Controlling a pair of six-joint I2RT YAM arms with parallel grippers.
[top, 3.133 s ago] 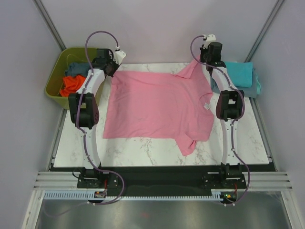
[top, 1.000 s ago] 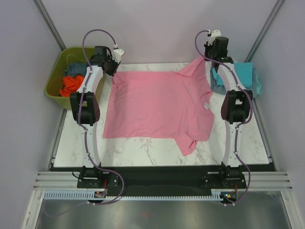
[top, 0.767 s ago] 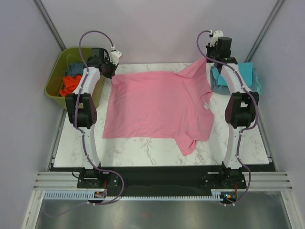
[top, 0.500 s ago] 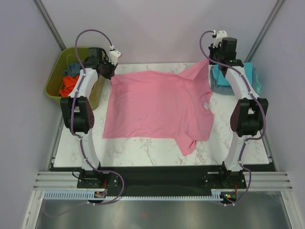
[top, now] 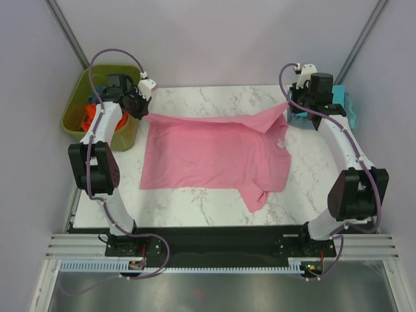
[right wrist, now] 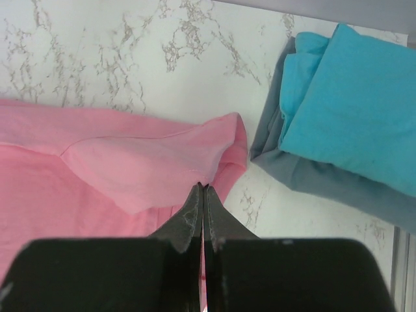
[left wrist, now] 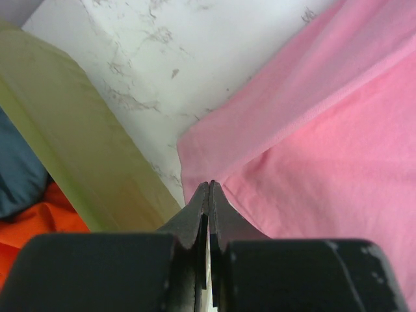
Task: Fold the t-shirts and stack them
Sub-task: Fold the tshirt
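The light pink t-shirt point(top: 214, 156) lies spread on the marble table, its far edge lifted and stretched between both grippers. My left gripper point(top: 142, 114) is shut on the shirt's far left hem corner point(left wrist: 195, 153), beside the tub. My right gripper point(top: 288, 108) is shut on the far right shoulder point(right wrist: 162, 162). The left gripper point(left wrist: 208, 186) and the right gripper point(right wrist: 203, 187) each show jaws pressed together with pink cloth at the tips. A folded turquoise t-shirt point(right wrist: 351, 110) lies on a slate-blue one point(right wrist: 318, 175) at the far right.
The olive-green tub point(top: 73, 120) stands off the table's far left corner, holding an orange t-shirt point(left wrist: 32, 231) and a dark blue one point(left wrist: 16, 169). The tub's wall point(left wrist: 78, 149) is close to my left fingers. Bare marble point(top: 214, 97) shows behind the lifted edge.
Both arms have swung outward and pulled the shirt's far edge up and toward the near side. Bare marble now shows where the far edge lay.
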